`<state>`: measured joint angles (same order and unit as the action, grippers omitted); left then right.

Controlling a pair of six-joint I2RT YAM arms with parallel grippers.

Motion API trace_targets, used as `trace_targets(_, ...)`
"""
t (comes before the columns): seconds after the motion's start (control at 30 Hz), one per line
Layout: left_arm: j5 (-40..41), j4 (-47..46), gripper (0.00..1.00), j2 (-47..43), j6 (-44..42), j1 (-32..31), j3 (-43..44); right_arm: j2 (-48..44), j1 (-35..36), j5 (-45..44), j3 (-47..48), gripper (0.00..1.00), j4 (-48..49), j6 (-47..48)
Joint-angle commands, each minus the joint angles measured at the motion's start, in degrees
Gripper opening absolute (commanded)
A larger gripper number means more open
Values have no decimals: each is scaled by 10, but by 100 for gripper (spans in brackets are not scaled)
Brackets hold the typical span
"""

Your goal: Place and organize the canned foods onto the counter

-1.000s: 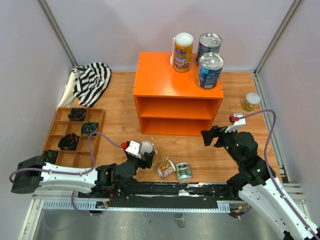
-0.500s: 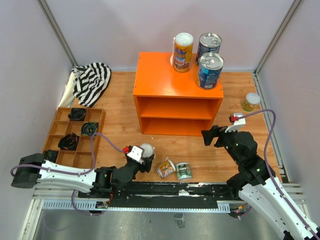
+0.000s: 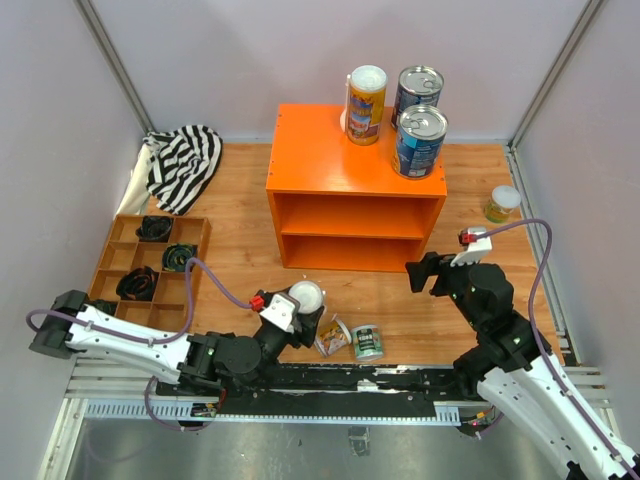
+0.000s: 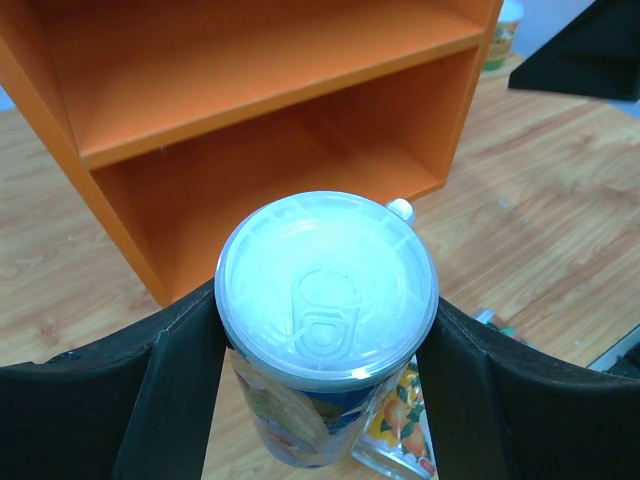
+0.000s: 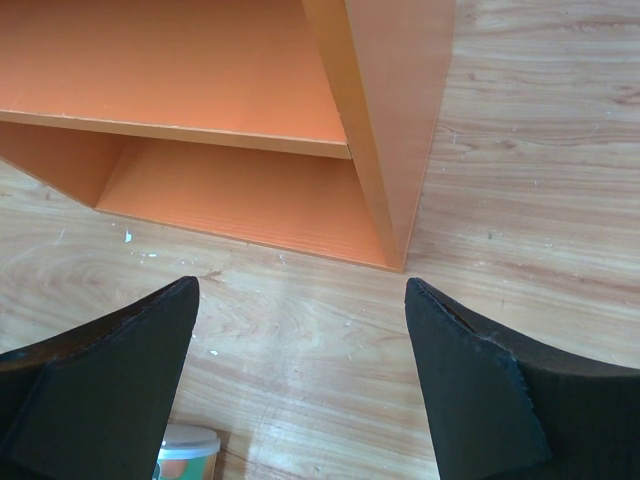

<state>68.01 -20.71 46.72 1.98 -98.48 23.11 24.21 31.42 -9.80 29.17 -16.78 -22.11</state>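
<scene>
A tall yellow-and-blue can (image 4: pixel 326 285) with a white lid stands upright between the fingers of my left gripper (image 4: pixel 326 330), which is shut on it. From above, that can (image 3: pixel 305 297) hangs in front of the orange counter (image 3: pixel 340 160), with the left gripper (image 3: pixel 303 312) below it. One tall yellow can (image 3: pixel 366 105) and two wide blue cans (image 3: pixel 418 95) (image 3: pixel 420 142) stand on the counter top. A fruit-labelled can (image 3: pixel 331 336) lies on the floor beside a small green can (image 3: pixel 367 342). My right gripper (image 3: pixel 425 272) is open with nothing in it, by the counter's right front corner.
A small yellow-labelled can (image 3: pixel 503 204) stands at the right wall. A brown compartment tray (image 3: pixel 124 237) with dark items lies at the left, with a striped cloth (image 3: pixel 185 160) behind it. The counter's shelf (image 5: pixel 200 130) faces both arms.
My left gripper has carried the tall can to the right and upward, toward the counter's front. The right arm has stayed where it was.
</scene>
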Motion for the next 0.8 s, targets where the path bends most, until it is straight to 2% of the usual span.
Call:
trace_targets(0.0,41,-31,0,-18,-38,-20,78,-14,11,-21,0,85,-20,10)
trace_targets(0.17,41,-3,0,-5,-71,-36,153,-19,11,-23,-3,85,-25,7)
trace_targets(0.47,15,-29,0,59,-207,-42,316,-19,11,-22,-2,85,-24,2)
trace_targets(0.77,-32,-80,0,100,-333,-41,429,-14,11,-16,-10,84,-17,-6)
